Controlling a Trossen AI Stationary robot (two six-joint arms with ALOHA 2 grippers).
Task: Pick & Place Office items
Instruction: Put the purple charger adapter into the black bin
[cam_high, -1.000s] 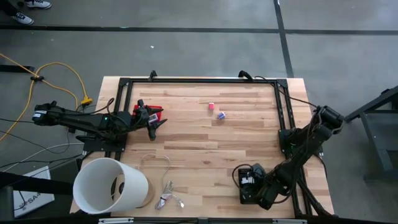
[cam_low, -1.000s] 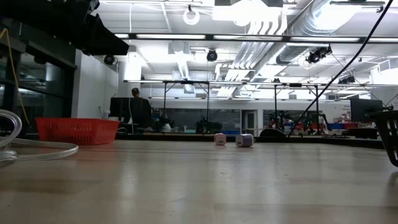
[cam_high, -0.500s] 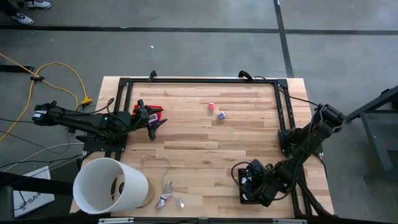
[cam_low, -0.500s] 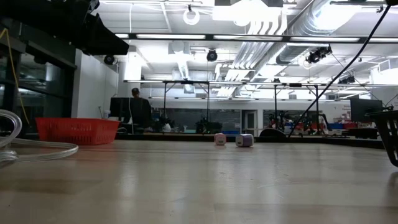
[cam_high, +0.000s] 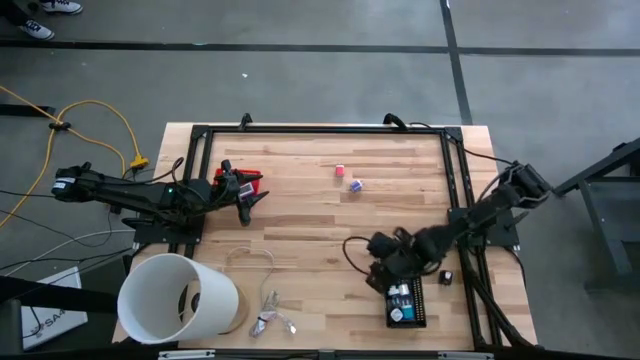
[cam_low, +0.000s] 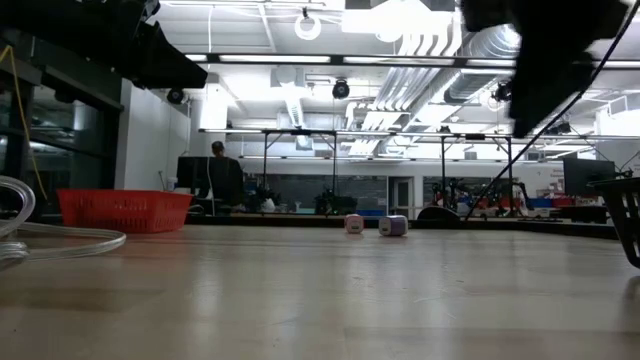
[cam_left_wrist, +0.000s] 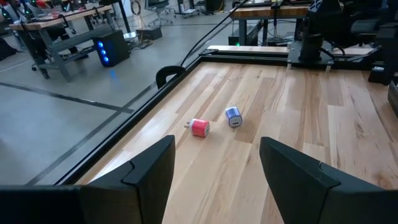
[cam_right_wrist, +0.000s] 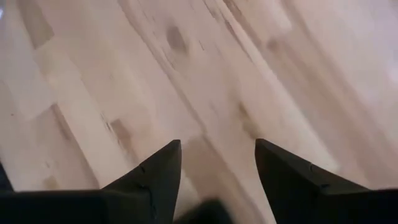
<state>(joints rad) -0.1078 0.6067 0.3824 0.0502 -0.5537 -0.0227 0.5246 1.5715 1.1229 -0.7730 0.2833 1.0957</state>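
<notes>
1. Near the black tray (cam_high: 405, 303) at the worktop's (cam_high: 320, 215) front edge, my right tool (cam_high: 381, 262) hangs just beyond the tray's far end, its fingers spread apart over bare wood with nothing between them.
2. Inside the tray I see a few pale and teal pieces, too small to name. A small black piece (cam_high: 445, 278) lies just beside the tray, on the side toward the right arm's base, close to the frame rail.
3. Two office items sit well away from the tray, toward the far edge: a pink block (cam_high: 340, 170) and a purple-and-white block (cam_high: 355, 185), near each other but not touching.
4. My left tool (cam_high: 243, 207) waits far from the tray on the left side, beside a red basket (cam_high: 245, 181), released and empty; its wrist camera looks across at both blocks.
5. My judgement: the next pick is one of those two blocks. They lie close together, so wide fingers could knock the neighbour away or pinch both.
6. The blocks look smooth and small; an off-centre squeeze might squirt one toward the far rail.
7. The black piece could be overlooked or swept by the right arm's cable on the reach out.
</notes>
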